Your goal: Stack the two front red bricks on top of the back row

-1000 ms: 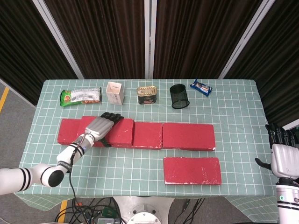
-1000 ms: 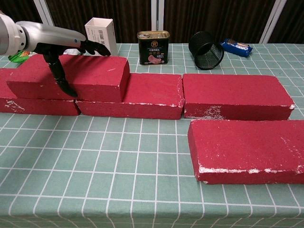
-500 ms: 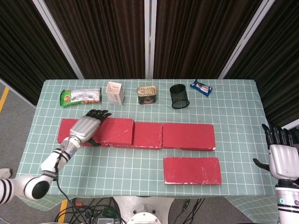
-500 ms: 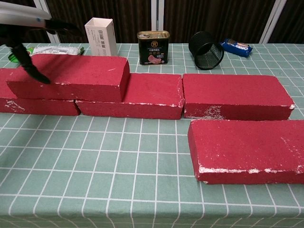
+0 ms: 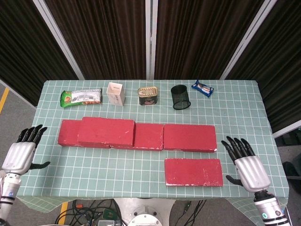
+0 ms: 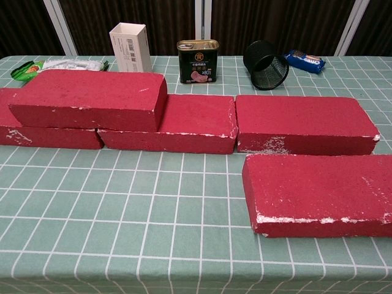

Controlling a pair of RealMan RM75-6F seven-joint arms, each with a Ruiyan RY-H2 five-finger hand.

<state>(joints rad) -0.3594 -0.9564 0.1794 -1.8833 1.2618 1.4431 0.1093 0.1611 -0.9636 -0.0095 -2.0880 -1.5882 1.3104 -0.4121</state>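
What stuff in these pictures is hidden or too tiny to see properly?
- Back-row bricks under the stacked brick: their tops and the seam between them are partly covered, both views.
- Leftmost brick: cut off by the chest view's left edge.
- Small blue packet: its print is too small to read.
- Both hands: outside the chest view.

One stacked brick (image 5: pixel 106 132) lies on the left of the back row (image 5: pixel 190 137), a single brick (image 5: pixel 193 172) sits before its right end (apart), and small items line up behind the row.
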